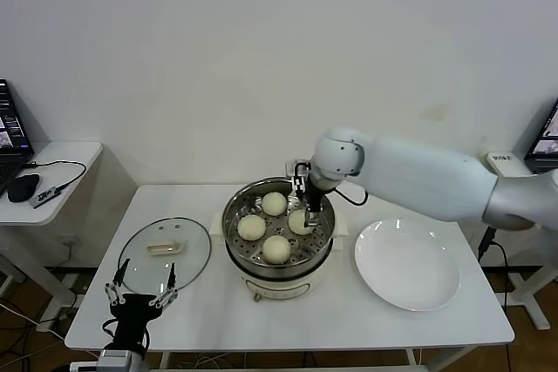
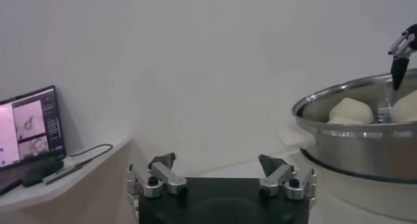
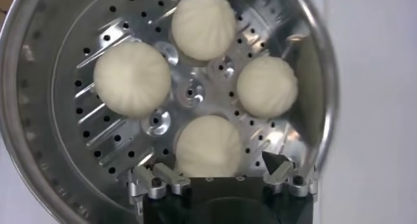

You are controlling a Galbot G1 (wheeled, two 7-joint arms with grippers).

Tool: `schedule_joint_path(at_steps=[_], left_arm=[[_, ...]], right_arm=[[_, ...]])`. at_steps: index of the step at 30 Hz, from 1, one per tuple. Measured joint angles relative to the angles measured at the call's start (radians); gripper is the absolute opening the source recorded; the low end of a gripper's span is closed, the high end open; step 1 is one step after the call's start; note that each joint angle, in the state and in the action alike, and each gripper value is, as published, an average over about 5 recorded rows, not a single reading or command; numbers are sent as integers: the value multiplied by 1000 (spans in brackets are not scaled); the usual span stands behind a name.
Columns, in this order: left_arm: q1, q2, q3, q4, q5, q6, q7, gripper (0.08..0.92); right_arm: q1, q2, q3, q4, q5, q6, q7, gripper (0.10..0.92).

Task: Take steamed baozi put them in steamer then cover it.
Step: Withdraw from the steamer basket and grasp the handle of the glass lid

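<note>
The steel steamer point(image 1: 232, 218) stands mid-table on its cream base. Several baozi lie on its perforated tray: at the back point(image 1: 274, 204), left point(image 1: 251, 227), front point(image 1: 276, 249) and right point(image 1: 301, 221). My right gripper point(image 1: 310, 206) hangs open just above the right bun. In the right wrist view its fingers point(image 3: 210, 159) stand wide on either side of the nearest bun point(image 3: 210, 140), clear of it. The glass cover point(image 1: 144, 259) lies flat on the table left of the steamer. My left gripper point(image 1: 139, 289) is open and empty at the table's front left, by the cover.
A flat white plate point(image 1: 406, 263) lies right of the steamer. A side table with a laptop and a mouse point(image 1: 23, 187) stands at the far left. The left wrist view shows the steamer wall point(image 2: 352, 147) with my right gripper point(image 2: 401, 49) over it.
</note>
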Motion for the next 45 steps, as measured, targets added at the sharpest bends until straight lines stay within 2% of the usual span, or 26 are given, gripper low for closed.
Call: schedule_joint_path(at_steps=[6, 11, 16, 21, 26, 32, 38, 45], left_arm=[[-9, 2, 1, 14, -4, -5, 0, 823], [-22, 5, 5, 30, -4, -17, 1, 823], [-37, 3, 10, 52, -6, -35, 2, 823], [-46, -7, 19, 79, -2, -59, -7, 823], [-49, -19, 31, 112, 14, -88, -21, 823], [-51, -18, 31, 155, 63, -119, -41, 823], [-72, -3, 14, 222, 202, -150, -61, 823], [-107, 34, -24, 321, 504, -193, -70, 823]], right_arm=[[-22, -94, 62, 99, 59, 7, 90, 823], [-131, -203, 170, 207, 123, 43, 256, 823], [-364, -305, 381, 299, 148, 144, 457, 823], [-675, -337, 664, 354, 123, 287, 619, 823], [-983, -279, 967, 383, 51, 451, 706, 823], [-1300, -126, 1299, 412, -23, 616, 725, 823], [-1541, 28, 1558, 444, -73, 699, 694, 823], [-1750, 164, 1783, 482, -114, 737, 670, 823]])
